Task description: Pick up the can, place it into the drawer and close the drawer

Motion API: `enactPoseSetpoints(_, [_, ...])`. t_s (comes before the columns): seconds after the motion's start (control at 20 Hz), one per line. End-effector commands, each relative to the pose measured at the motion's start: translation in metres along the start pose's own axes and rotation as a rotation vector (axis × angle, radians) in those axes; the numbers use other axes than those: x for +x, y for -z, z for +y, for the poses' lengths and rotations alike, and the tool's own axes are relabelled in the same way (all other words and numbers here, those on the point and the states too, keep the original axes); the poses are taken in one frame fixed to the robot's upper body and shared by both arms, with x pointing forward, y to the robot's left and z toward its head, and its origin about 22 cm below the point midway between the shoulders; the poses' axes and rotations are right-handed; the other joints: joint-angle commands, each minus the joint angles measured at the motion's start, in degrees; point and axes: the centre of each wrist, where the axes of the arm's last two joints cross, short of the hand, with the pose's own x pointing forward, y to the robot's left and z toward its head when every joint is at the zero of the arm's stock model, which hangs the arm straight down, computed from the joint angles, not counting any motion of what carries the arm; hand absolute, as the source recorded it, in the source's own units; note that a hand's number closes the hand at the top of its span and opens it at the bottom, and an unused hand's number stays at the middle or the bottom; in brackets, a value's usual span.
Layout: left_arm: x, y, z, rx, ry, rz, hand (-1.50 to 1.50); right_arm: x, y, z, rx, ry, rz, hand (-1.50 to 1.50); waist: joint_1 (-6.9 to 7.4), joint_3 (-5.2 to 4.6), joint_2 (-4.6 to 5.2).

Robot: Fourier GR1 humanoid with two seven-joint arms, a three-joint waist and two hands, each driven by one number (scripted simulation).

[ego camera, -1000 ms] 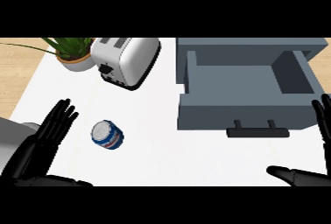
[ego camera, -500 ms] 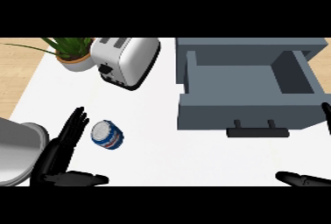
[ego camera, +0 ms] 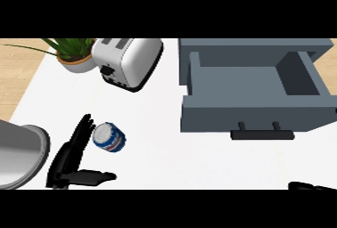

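A blue and white can [ego camera: 108,137] stands upright on the white counter [ego camera: 178,160], left of centre. My left hand [ego camera: 68,156] stands open just to the can's left, its straight fingers alongside the can and its thumb stretched out below it. Whether the fingers touch the can I cannot tell. The grey drawer [ego camera: 250,116] is pulled open at the upper right, nothing showing inside it, and its dark handle [ego camera: 262,133] faces me. Only a black scrap of my right hand [ego camera: 309,186] shows at the lower right edge.
A silver toaster [ego camera: 128,60] stands at the back left, with a potted plant [ego camera: 72,55] beside it. A round grey container fills the lower left corner. Wooden floor shows past the counter's left edge.
My left hand has slid right and up to the can's side. My right hand has sunk towards the lower right edge until almost none of it shows. The can and drawer have not moved.
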Motion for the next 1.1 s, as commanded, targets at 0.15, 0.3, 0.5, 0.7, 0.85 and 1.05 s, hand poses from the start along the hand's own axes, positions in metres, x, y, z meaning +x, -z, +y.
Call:
enactPoseSetpoints(0.15, [-0.034, 0.018, 0.009, 0.01, 0.006, 0.025, -1.5, 0.017, -0.002, -0.016, -0.001, -0.009, 0.021, -1.5, -0.18, -0.01, 0.03])
enactPoseSetpoints(0.3, [-0.052, 0.016, -0.002, 0.005, -0.011, 0.033, -1.5, 0.009, -0.006, -0.013, -0.006, 0.006, -0.004, -1.5, -0.18, 0.0, 0.03])
enactPoseSetpoints(0.5, [-0.053, 0.015, 0.003, 0.026, 0.004, 0.039, -1.5, 0.004, 0.013, -0.003, -0.003, -0.033, 0.01, -1.5, 0.11, 0.01, 0.02])
enactPoseSetpoints(0.7, [-0.047, 0.043, 0.015, 0.044, -0.006, 0.05, -1.5, 0.003, -0.004, -0.016, 0.009, -0.027, 0.011, -1.5, -0.11, 0.01, 0.02])
enactPoseSetpoints(0.85, [-0.064, 0.057, 0.013, 0.039, -0.019, 0.025, -1.5, 0.01, -0.009, -0.007, 0.007, -0.013, 0.005, -1.5, -0.37, -0.02, 0.08])
enactPoseSetpoints(1.05, [-0.074, 0.055, 0.02, 0.032, -0.021, 0.029, -1.5, 0.015, 0.0, -0.012, 0.008, -0.022, -0.015, -1.5, -0.37, -0.02, 0.11])
